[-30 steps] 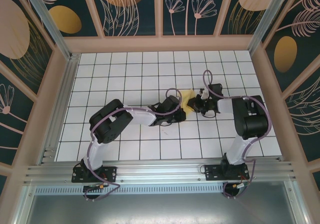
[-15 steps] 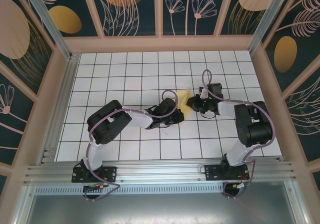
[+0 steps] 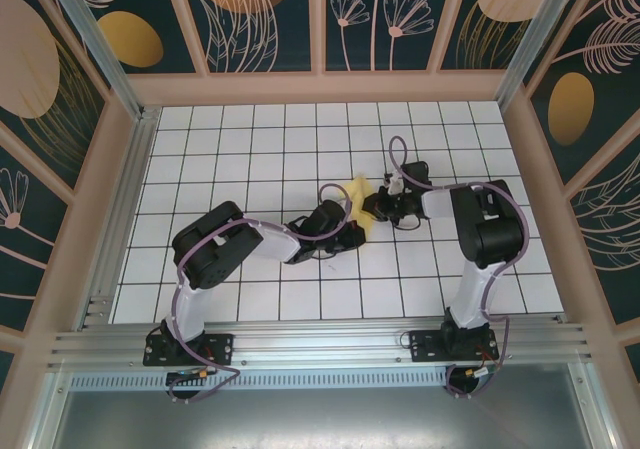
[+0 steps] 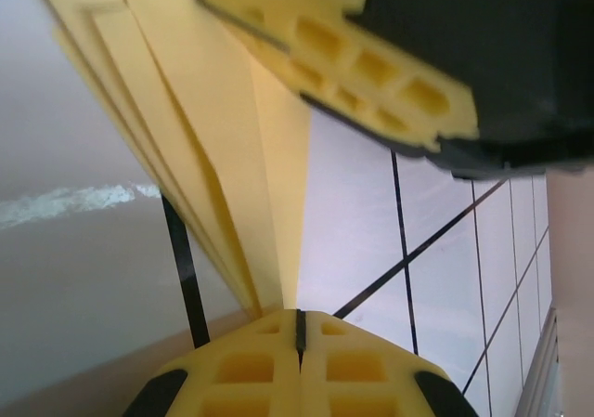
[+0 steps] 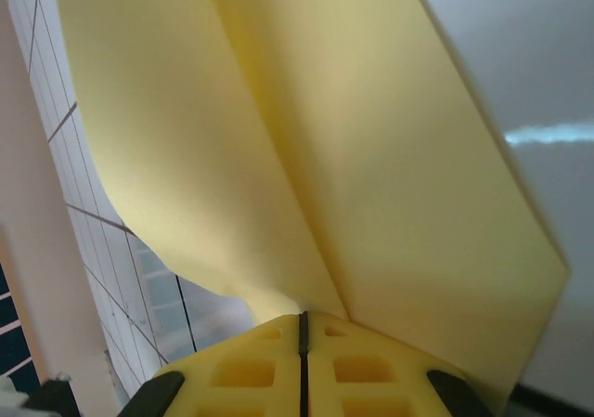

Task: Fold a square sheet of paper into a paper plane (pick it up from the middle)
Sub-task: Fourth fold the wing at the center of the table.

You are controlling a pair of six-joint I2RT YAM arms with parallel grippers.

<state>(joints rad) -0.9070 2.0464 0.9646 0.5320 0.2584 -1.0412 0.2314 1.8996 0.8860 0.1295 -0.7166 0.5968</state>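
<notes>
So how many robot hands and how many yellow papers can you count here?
robot hands: 2 (left hand, right hand)
yellow folded paper: 1
total: 3

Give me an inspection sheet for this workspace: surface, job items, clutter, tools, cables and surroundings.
Surface: white table with black grid lines.
Job's things: yellow paper, folded into layers, near the table's middle.
Clutter: nothing seen.
Tools: left tool shut on the paper's layered edge; right tool shut on the paper.
Cables: purple cables loop along both arms.
Surroundings: leaf-patterned walls on three sides; metal rail at the near edge.
</notes>
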